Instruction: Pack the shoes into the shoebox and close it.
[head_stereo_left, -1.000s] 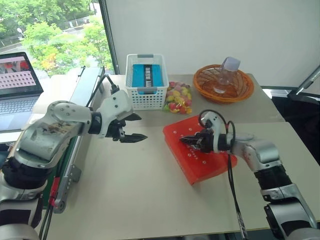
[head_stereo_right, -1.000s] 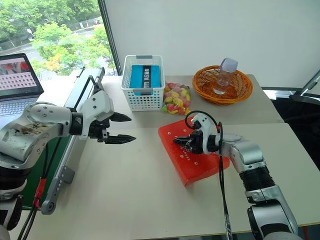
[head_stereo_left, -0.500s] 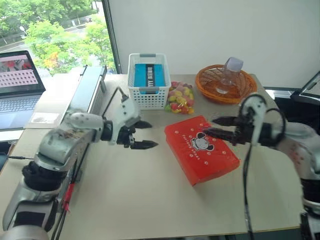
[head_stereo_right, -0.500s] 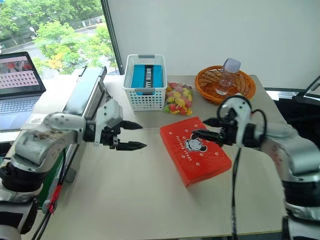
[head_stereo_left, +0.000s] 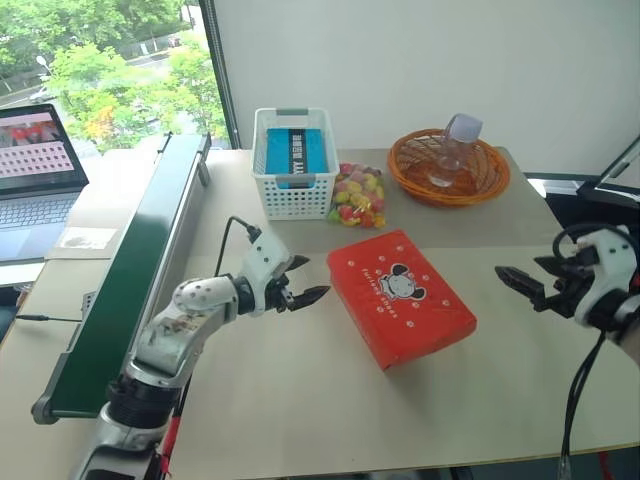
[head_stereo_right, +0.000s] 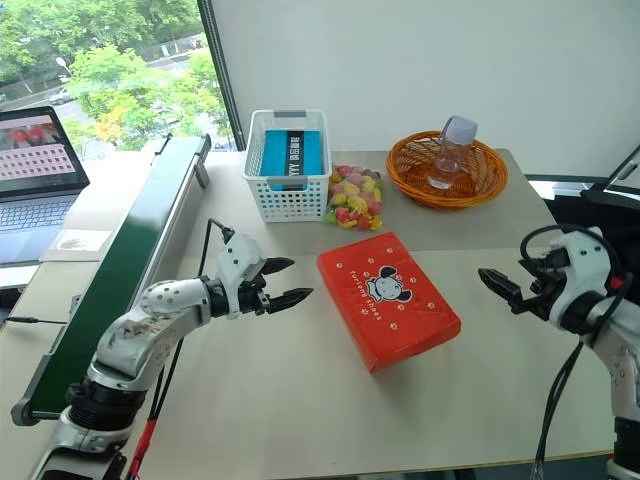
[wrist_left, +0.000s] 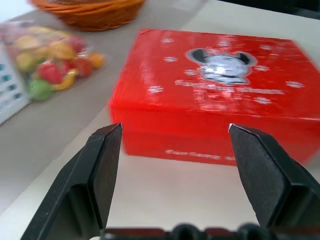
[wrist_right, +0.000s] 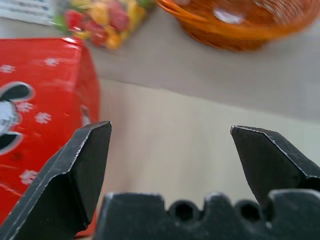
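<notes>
The orange-red shoebox (head_stereo_left: 400, 296) lies shut in the middle of the table, its lid with the cartoon mouse face up. The shoes are hidden. My left gripper (head_stereo_left: 310, 278) hovers low just to the left of the box, open and empty, pointing at the box's side (wrist_left: 215, 95). My right gripper (head_stereo_left: 520, 272) is well to the right of the box, open and empty, with bare table between it and the box. The box's corner (wrist_right: 35, 125) appears in the right wrist view.
Behind the box stand a white lattice basket (head_stereo_left: 294, 160) holding a blue pack, a bag of coloured sweets (head_stereo_left: 358, 196) and an orange wicker basket (head_stereo_left: 448, 165) with a clear bottle. A green conveyor (head_stereo_left: 140, 260) runs along the left; a laptop (head_stereo_left: 35, 170) sits beyond it.
My right gripper left the top of the box, opened and swung away to the right. The left gripper sank toward the table and closed in on the box's left side.
</notes>
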